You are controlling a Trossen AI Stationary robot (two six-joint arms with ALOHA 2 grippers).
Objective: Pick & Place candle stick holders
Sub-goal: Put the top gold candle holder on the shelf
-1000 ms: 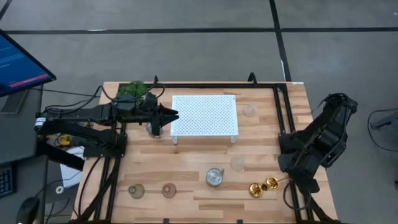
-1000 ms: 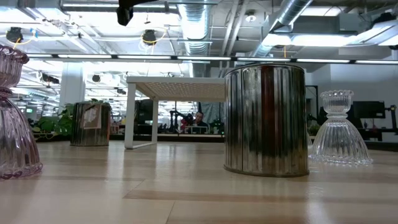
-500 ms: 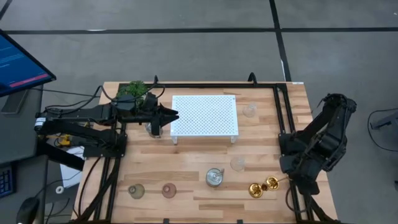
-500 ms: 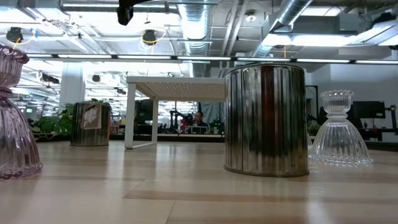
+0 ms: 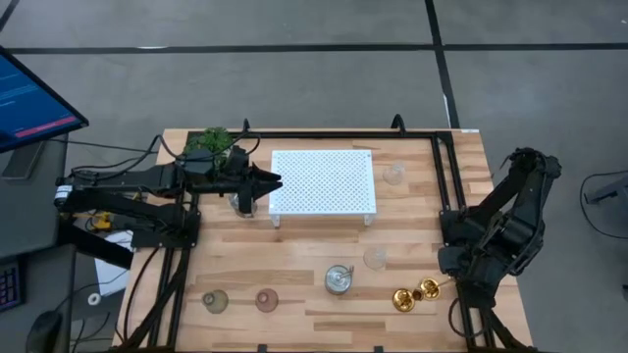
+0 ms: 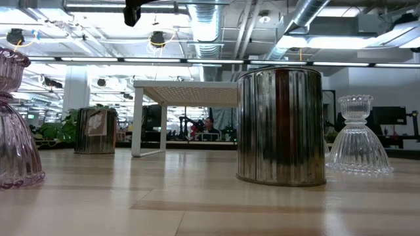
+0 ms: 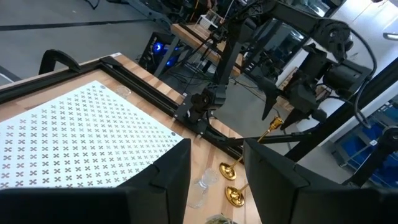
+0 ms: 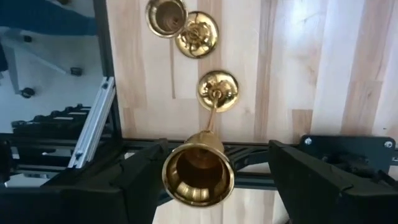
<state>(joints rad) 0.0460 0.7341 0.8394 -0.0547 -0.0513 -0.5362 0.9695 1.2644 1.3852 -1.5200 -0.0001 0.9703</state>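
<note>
Changed: right arm settled slightly lower over the gold holders; nothing else moved.
Right gripper (image 8: 217, 163): spread wide, flanking the cup of the tall gold holder (image 8: 199, 174), apparently not yet touching.
Tall gold holder position: upright at the table's right near corner, just beside another gold holder (image 5: 403, 299).
Left gripper (image 7: 214, 180): parted, empty, high above a silvery cup (image 5: 242, 204) beside the white stand (image 5: 324, 181).
Meaning: grasp likely imminent; nothing lifted yet.

The high camera looks straight down; the low one sits level at tabletop. Both share the white perforated stand (image 5: 323, 181) (wrist cameras look closer).
</note>
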